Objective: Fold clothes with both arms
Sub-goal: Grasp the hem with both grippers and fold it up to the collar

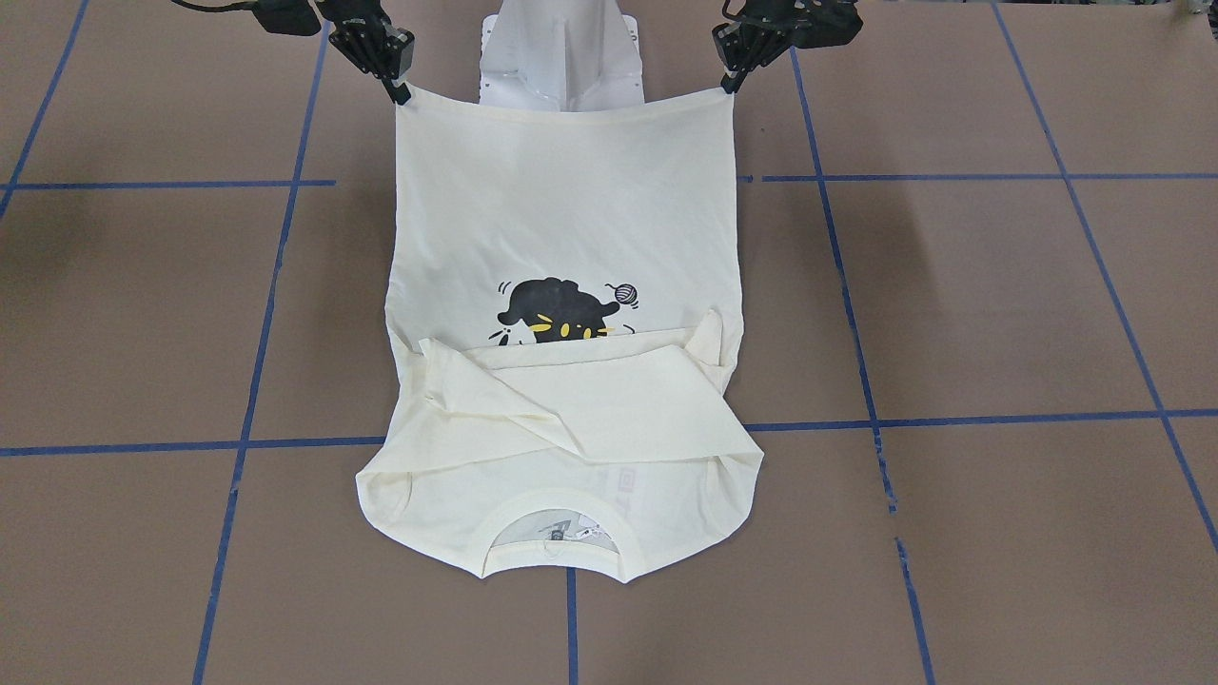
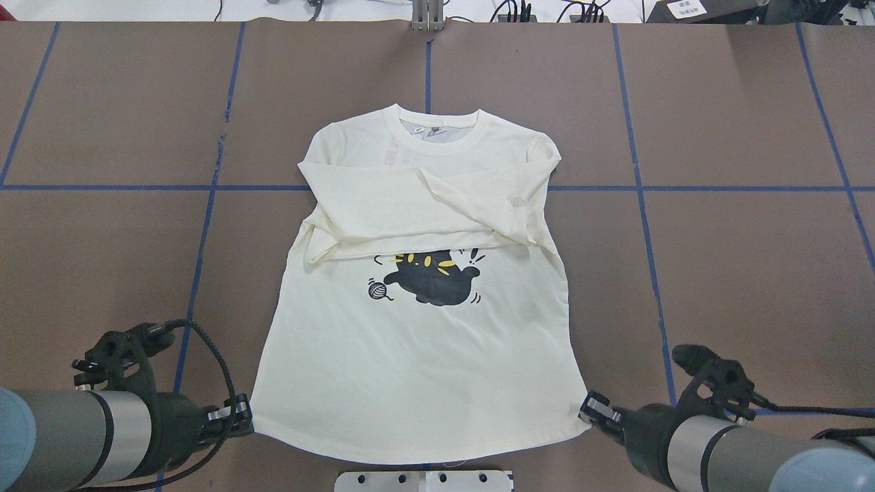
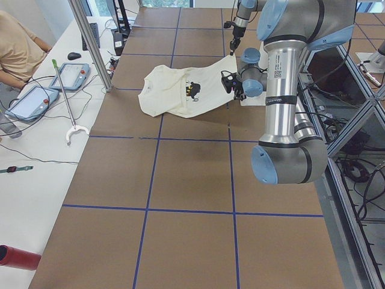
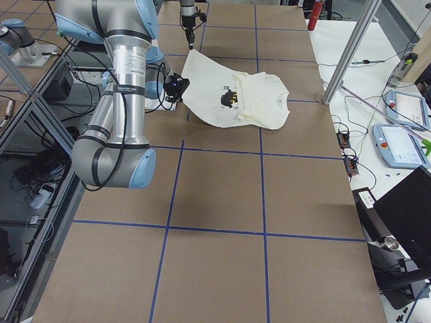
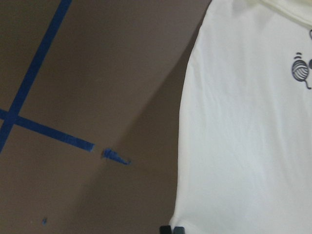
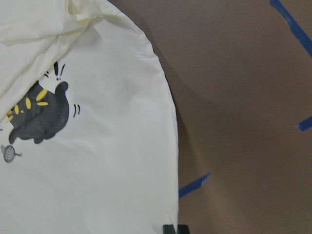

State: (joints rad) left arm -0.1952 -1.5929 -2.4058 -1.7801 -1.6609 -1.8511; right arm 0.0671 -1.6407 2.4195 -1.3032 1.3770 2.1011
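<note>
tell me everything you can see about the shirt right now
The shirt is cream, soft-looking knit fabric with a ribbed round collar at the end farthest from the robot. Both long sleeves are folded across the chest, partly covering a black cat print beside a yarn ball. The collar end lies on the brown table. The hem end is raised, its two corners pinched by the left gripper and right gripper.

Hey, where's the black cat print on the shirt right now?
In the overhead view the black cat print sits at the middle of the shirt, just below the folded sleeves that overlap its far edge.
</note>
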